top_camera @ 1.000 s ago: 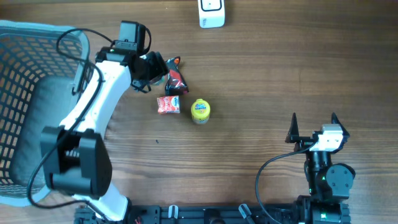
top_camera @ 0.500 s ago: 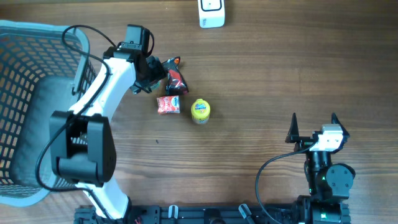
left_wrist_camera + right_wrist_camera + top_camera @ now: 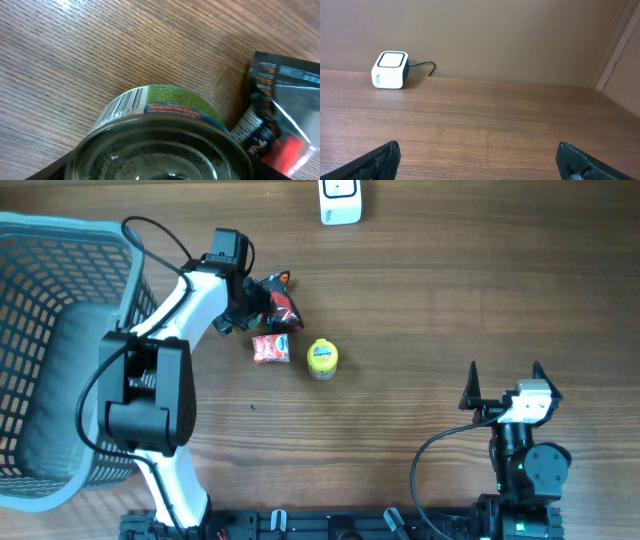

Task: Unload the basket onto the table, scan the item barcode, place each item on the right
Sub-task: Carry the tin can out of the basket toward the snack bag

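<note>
Beside the dark packet [image 3: 284, 308], the can [image 3: 160, 135], not yet clamped in the left gripper [image 3: 250, 303], has had the jaws lowered around it, with the scanner [image 3: 340, 202] not yet reached.

The left arm [image 3: 190, 305] is cased in white with black joints [image 3: 140, 405] and cable [image 3: 150, 230]; the right hand [image 3: 505, 370] is tipped with black pointed fingers [image 3: 470, 387].

Your left arm [image 3: 185, 305] reaches forward from its base at the near edge, with the wrist bent toward your right. The left gripper [image 3: 250, 305] has its jaws set wide and lowered around a can [image 3: 160, 135]. Your right arm [image 3: 527, 460] sits folded over its base. The right gripper [image 3: 503, 372] points forward, jaws fully apart and empty.
</note>
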Controlling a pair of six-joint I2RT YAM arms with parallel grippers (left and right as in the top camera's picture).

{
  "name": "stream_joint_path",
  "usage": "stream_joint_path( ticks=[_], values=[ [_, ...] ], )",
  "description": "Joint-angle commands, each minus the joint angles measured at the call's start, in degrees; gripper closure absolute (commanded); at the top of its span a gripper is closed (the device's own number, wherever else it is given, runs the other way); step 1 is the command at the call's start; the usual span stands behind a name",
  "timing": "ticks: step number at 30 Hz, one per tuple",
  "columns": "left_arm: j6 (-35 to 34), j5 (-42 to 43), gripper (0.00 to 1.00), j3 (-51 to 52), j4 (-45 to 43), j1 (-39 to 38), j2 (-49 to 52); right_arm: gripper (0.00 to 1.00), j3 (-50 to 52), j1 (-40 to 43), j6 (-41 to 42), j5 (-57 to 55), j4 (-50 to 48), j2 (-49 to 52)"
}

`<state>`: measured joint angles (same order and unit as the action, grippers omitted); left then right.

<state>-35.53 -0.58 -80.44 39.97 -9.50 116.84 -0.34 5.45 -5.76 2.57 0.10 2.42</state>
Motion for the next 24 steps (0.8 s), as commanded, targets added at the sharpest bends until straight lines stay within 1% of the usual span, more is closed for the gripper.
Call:
stream_joint_path(
  ticks=[1,5,9,14,21,22,24],
  values=[
    [-1.42,1.86,0.27,-1.2,-1.42,-0.44,2.03,0.0,0.04,0.13,0.85,0.72,-0.13,0.11],
    [-1.4,4.68,0.25,-1.2,-3.48,-2.23,2.99,0.0,0.04,0.13,0.85,0.72,-0.13,0.11],
    [-1.4,5.05,0.22,-1.2,-6.25,-5.29,3.13,0.0,0.04,0.15,0.87,0.72,-0.13,0.11],
    [0.09,5.03,0.21,-1.2,-8.61,-10.03,3.13,0.0,0.04,0.13,0.85,0.72,-0.13,0.11],
    [14.03,5.03,0.2,-1.2,-7.23,-15.15,3.13,0.0,0.04,0.13,0.85,0.72,-0.13,0.11],
    [16.81,4.98,0.18,-1.2,-6.6,-15.74,3.13,0.0,0.04,0.13,0.85,0.72,-0.13,0.11],
    [20.79,4.63,0.1,-1.2,-5.33,-16.33,3.13,0.0,0.04,0.13,0.85,0.72,-0.13,0.11]
  ],
)
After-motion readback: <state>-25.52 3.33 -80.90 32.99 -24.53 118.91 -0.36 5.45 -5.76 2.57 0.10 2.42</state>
